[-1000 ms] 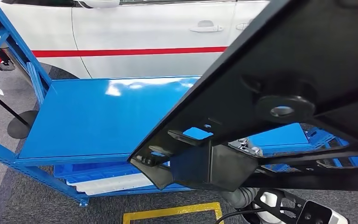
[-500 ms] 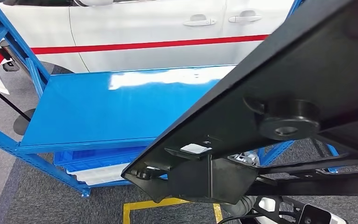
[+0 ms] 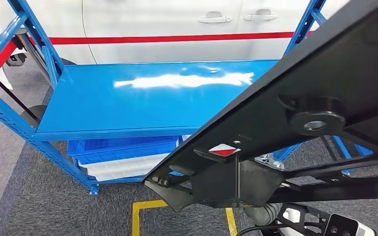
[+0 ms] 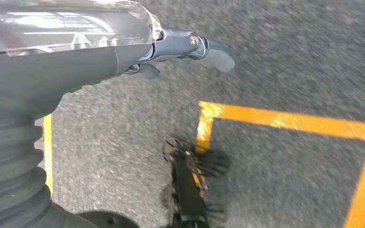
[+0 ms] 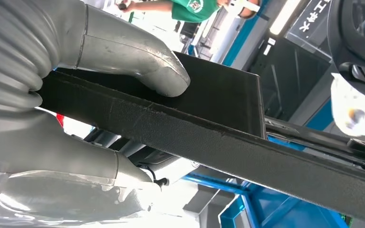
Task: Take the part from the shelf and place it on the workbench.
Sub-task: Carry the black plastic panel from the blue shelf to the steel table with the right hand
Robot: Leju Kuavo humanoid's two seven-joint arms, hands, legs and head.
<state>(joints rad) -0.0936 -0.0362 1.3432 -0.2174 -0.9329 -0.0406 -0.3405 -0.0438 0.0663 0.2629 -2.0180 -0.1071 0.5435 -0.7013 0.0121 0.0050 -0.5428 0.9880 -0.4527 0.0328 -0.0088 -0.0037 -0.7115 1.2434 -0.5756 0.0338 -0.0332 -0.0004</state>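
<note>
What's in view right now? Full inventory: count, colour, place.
Large flat black panel part: 1, black, tilted across the right of the head view, gripped at its edge.
Blue metal shelf rack: 1, blue, ahead, top deck bare.
Blue plastic crates: count unclear, blue, lower shelf.
White car behind a red barrier belt: 1, behind the rack.
Yellow floor tape: yellow, grey carpet below.
Right hand: 1, grey, holds the panel.
Left hand: 1, grey, over the carpet, holding nothing.

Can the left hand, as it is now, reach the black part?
Probably not yet. The left hand hangs toward the carpet floor, holding nothing, while the right hand grips the black part above.
</note>
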